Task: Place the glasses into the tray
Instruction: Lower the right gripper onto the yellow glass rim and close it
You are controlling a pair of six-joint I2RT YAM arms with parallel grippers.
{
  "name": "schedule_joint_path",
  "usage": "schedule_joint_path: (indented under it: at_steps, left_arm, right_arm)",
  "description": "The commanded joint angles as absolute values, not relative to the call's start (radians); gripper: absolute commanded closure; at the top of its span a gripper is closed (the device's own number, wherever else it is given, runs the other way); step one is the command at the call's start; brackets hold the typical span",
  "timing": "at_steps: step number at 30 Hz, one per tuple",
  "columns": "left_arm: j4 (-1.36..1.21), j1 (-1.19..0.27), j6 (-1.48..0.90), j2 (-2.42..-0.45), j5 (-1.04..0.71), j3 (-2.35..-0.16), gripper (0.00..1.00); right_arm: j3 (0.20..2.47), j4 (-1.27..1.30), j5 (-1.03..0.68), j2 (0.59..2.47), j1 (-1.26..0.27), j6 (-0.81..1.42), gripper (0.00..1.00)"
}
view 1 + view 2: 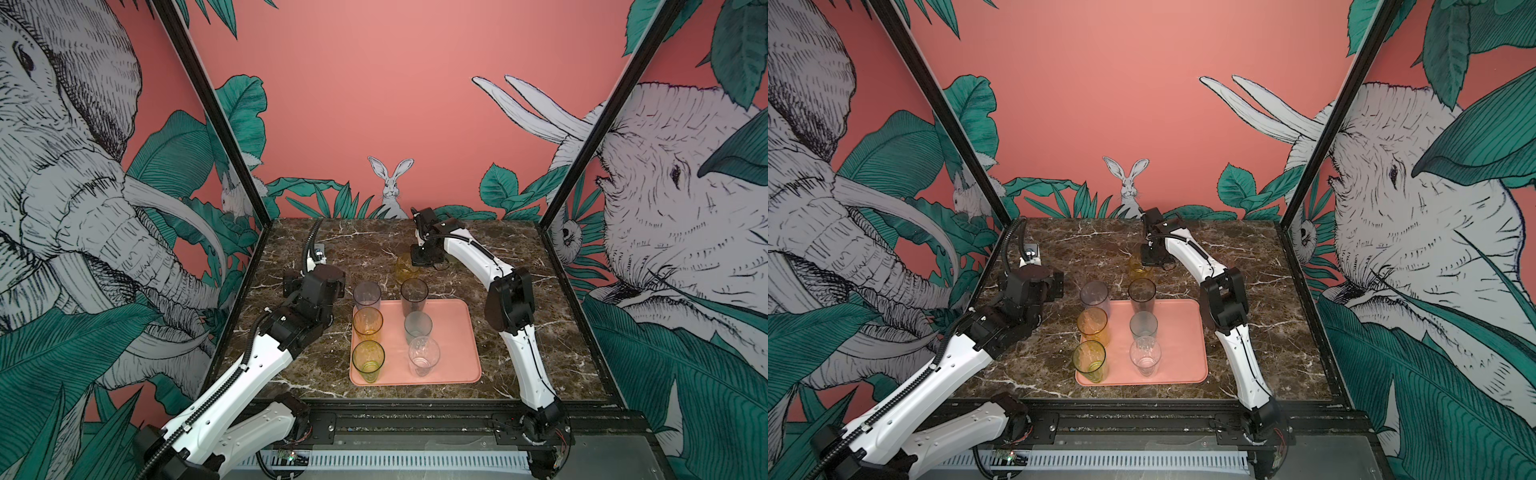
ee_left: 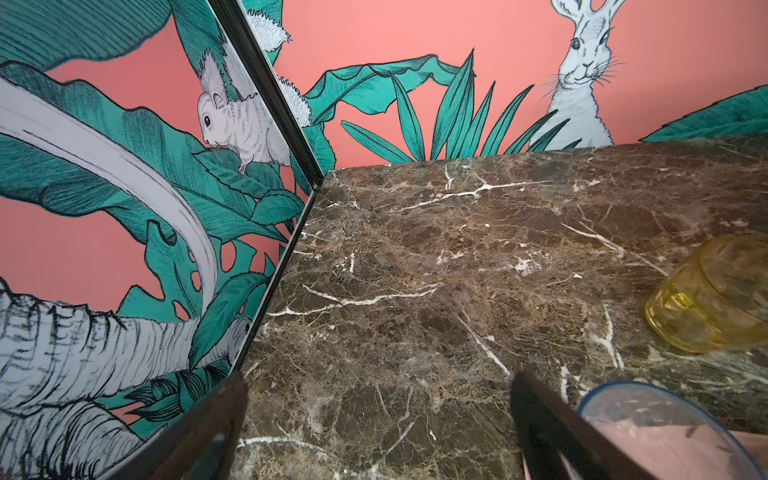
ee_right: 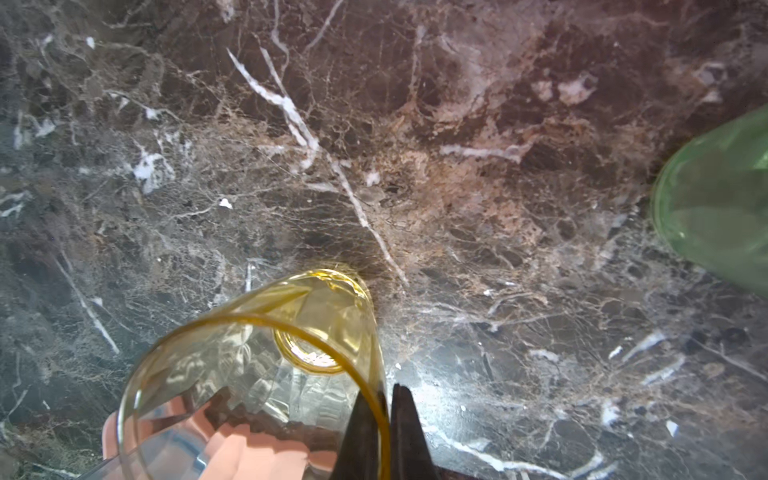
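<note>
Overhead look at a brown marble counter (image 1: pixel 519 257) inside a booth with jungle-print walls. Lower centre of the frame: salmon-pink tray (image 1: pixel 453 332) with upright tumblers in two columns.

Left column, top to bottom:
- tall pale pinkish tumbler (image 1: pixel 367 295) at the tray's upper left corner, base hidden behind the next
- amber tumbler (image 1: pixel 368 322)
- yellow-green tumbler (image 1: pixel 368 359)

Right column, top to bottom:
- tall smoky grey tumbler (image 1: pixel 414 297)
- short teal-grey tumbler (image 1: pixel 418 328)
- clear tumbler (image 1: pixel 424 355)

Just above the tray, on bare counter and outside it: yellow tumbler (image 1: pixel 405 270). Right claw (image 3: pixel 388 428) pressed almost together, pinching that tumbler's rim, one finger inside, one outside. Left claw (image 2: pixel 382 415) spread wide over bare counter, left of the tray. In the right wrist view, green tumbler (image 3: pixel 715 199) partly in frame, well apart from the yellow one.
</note>
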State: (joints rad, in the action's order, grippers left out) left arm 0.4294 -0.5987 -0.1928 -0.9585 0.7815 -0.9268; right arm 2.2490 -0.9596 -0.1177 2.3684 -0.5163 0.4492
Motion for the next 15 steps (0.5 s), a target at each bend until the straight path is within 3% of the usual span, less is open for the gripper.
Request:
schedule_joint_path:
  at_steps: [1,15]
  left_arm:
    - [0.454,-0.594,-0.216,-0.938,0.781,-0.912,0.01]
    - [0.462,-0.594,-0.230,-0.921,0.779,-0.910,0.01]
  right_arm:
    - [2.282,-0.971,-0.127,2.385,-0.511,0.459,1.00]
    - [2.342,-1.019,-0.140,2.341,-0.511,0.446,1.00]
